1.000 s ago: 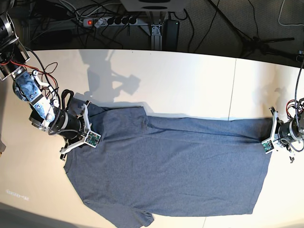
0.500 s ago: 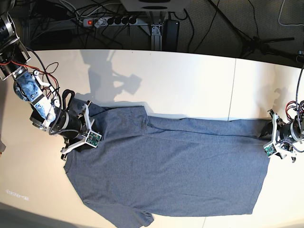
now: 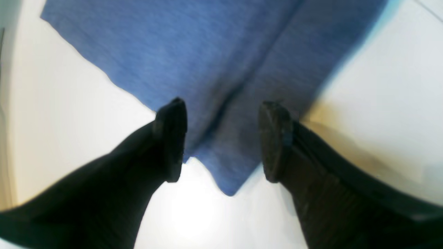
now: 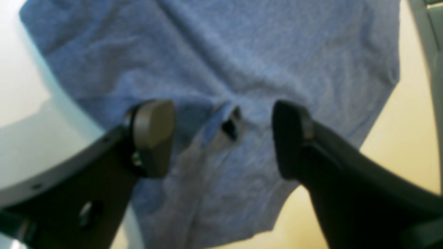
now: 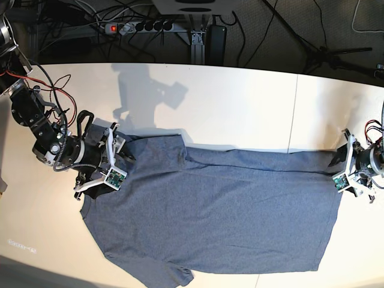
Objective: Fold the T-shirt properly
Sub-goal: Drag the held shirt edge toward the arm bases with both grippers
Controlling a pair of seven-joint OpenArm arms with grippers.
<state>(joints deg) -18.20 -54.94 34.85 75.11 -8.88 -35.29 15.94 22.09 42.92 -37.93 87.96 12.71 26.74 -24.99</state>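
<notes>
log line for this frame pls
phase: release after fold | T-shirt: flat on table | left hand: open, over hem corner | right hand: open, over shoulder end

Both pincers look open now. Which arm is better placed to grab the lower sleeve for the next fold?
Probably right: its pincer sits at the T-shirt's collar end, nearer that sleeve; the left pincer is at the hem.
</notes>
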